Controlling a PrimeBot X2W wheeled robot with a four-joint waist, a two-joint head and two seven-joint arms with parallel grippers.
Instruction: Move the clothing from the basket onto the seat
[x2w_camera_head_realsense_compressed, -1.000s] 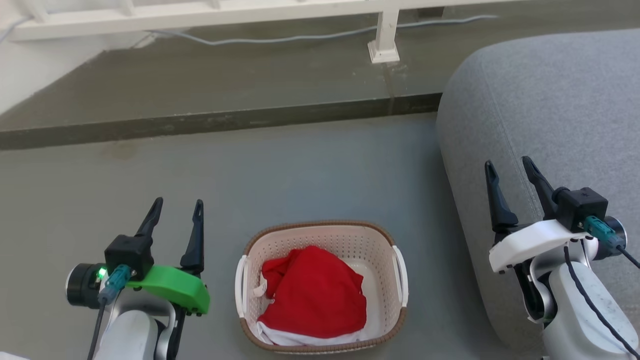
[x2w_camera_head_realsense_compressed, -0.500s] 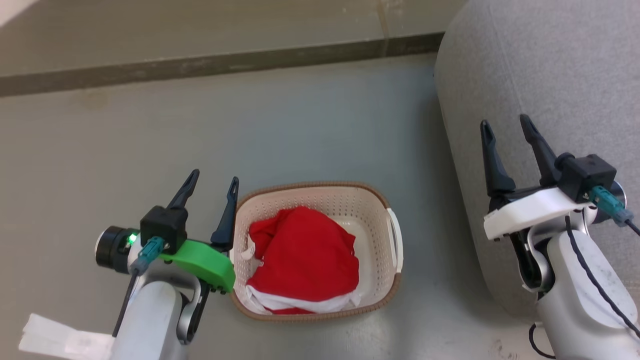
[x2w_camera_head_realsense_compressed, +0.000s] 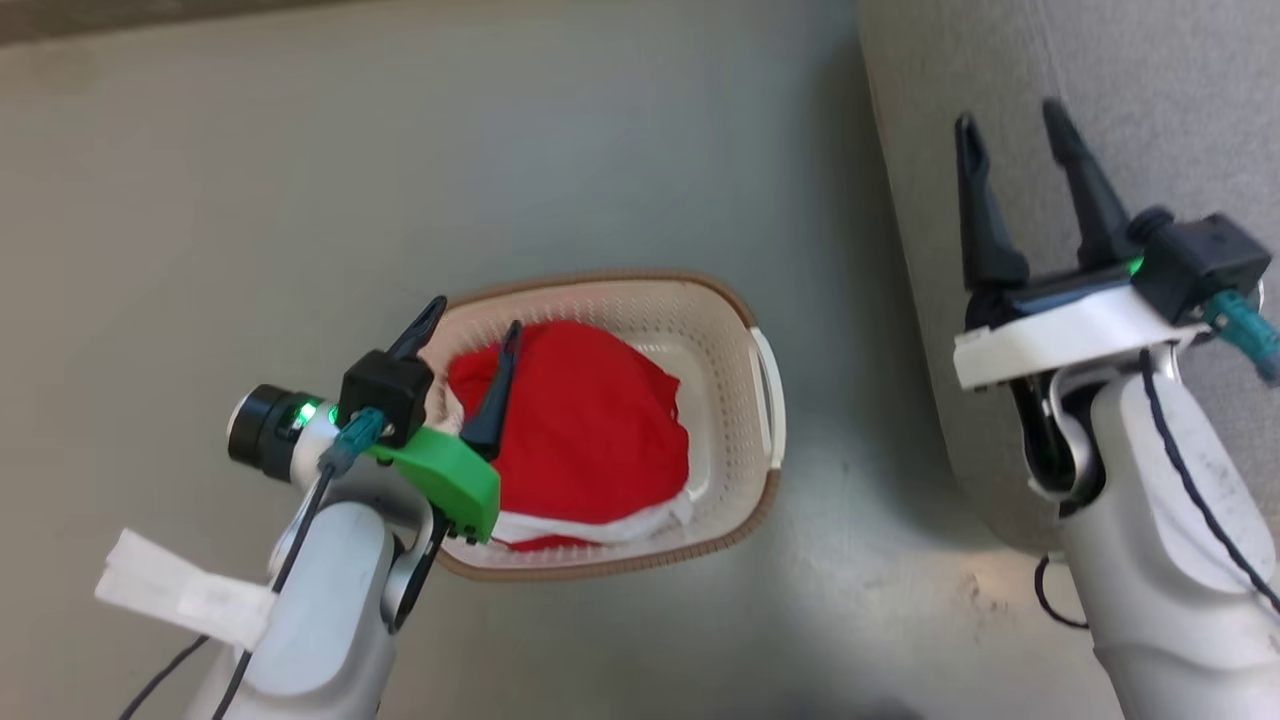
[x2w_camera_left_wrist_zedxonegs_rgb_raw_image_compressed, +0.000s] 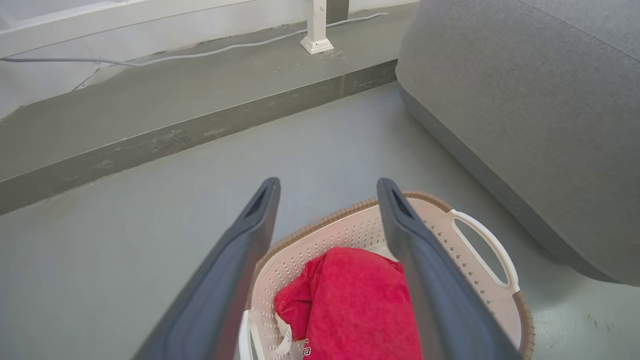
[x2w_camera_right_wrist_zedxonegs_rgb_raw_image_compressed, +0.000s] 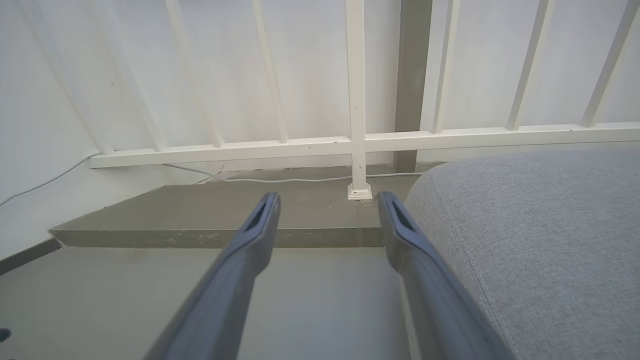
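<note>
Head view: my left gripper (x2w_camera_head_realsense_compressed: 478, 313) is spread wide with nothing between the fingers. It sits over the left end of the basket (x2w_camera_head_realsense_compressed: 700, 290), outer finger above the brown rim, inner finger above the cloth. Can't tell from this angle whether that fingertip touches the fabric.

The clothing (x2w_camera_head_realsense_compressed: 580, 420) is all inside the basket: a red heap with white trim along its near edge. The basket stands on the grey floor (x2w_camera_head_realsense_compressed: 300, 150). The seat (x2w_camera_head_realsense_compressed: 1150, 100) is to its right, with a strip of floor between them. My right gripper (x2w_camera_head_realsense_compressed: 1008, 113) is also spread and empty, up over the seat's rounded edge.

Left wrist view: both fingers are apart, looking down into the basket. The red clothing lies low between them, inside the perforated walls. The white handle is on the right and the seat is beyond it, not touching. A raised ledge (x2w_camera_left_wrist_zedxonegs_rgb_raw_image_compressed: 175, 135), a grey cable (x2w_camera_left_wrist_zedxonegs_rgb_raw_image_compressed: 200, 52) and a white post (x2w_camera_left_wrist_zedxonegs_rgb_raw_image_compressed: 317, 25) are behind.

Right wrist view: fingers apart, holding nothing. The right finger crosses in front of the seat's rounded edge. A white railing (x2w_camera_right_wrist_zedxonegs_rgb_raw_image_compressed: 355, 100) and the ledge are ahead.
</note>
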